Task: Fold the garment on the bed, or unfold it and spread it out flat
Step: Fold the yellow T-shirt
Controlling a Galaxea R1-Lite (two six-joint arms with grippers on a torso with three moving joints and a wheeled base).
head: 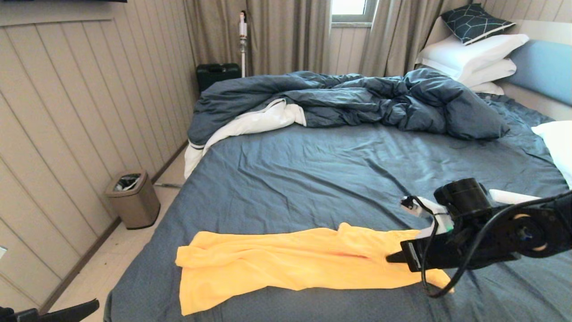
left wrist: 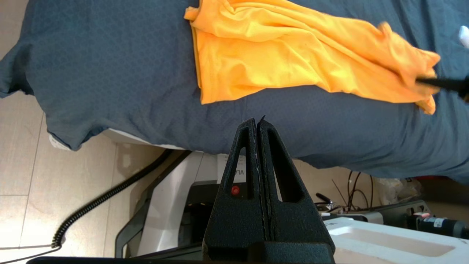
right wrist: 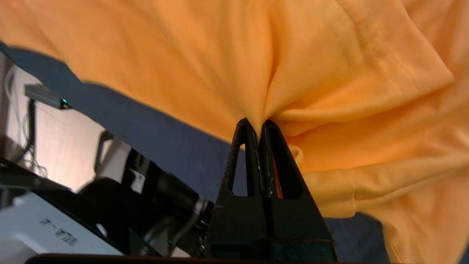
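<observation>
The yellow T-shirt (head: pixel 286 264) lies bunched in a long band across the near part of the bed (head: pixel 313 170). My right gripper (head: pixel 391 258) is at the shirt's right end, shut on a pinch of the yellow fabric (right wrist: pixel 278 73), which puckers into the fingertips of the gripper (right wrist: pixel 258 126). My left gripper (left wrist: pixel 257 121) is shut and holds nothing; it hangs off the bed's near left corner, above the level of the mattress, with the shirt (left wrist: pixel 278 55) beyond it. Only a sliver of the left arm (head: pixel 58 311) shows in the head view. No neck tag shows.
A rumpled dark blue duvet (head: pixel 348 100) with white underside lies across the far half of the bed. White pillows (head: pixel 473 58) stack at the headboard (head: pixel 543 69) on the right. A waste bin (head: pixel 132 199) stands on the floor to the left, by the panelled wall.
</observation>
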